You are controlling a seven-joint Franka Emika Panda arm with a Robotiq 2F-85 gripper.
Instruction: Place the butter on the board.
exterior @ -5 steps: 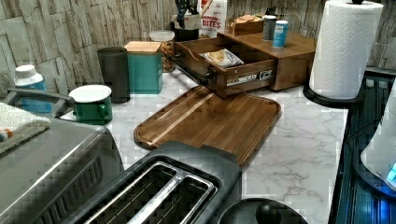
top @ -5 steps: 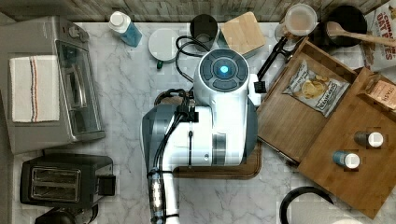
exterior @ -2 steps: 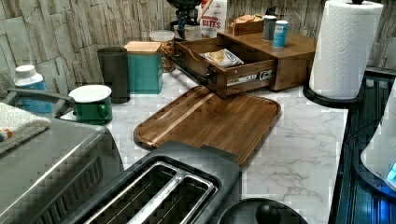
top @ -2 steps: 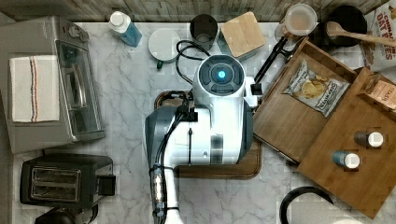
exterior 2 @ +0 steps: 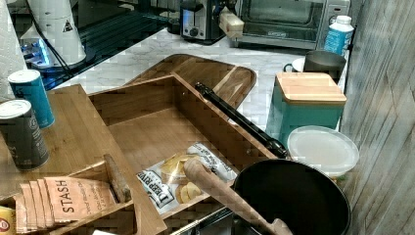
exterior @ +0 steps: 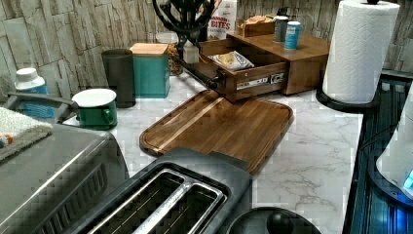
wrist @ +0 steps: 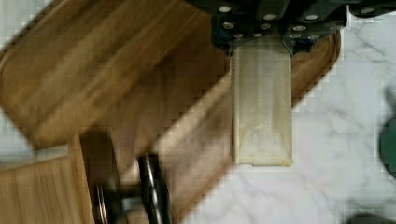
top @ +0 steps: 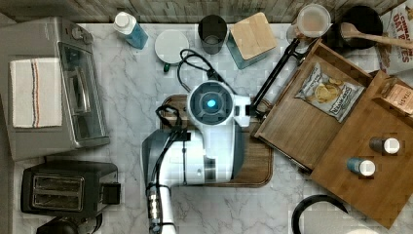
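The butter stick (wrist: 261, 100) is held clamped in the gripper (wrist: 259, 42) and has been carried over the cutting board's (exterior: 229, 129) edge; lowering seems next.

The arm (top: 204, 141) has been lowered toward the board (exterior: 219, 127). In the left view the gripper (exterior: 187, 46) is now lower, with the butter (wrist: 261, 112) clamped beneath it, above the board's corner.
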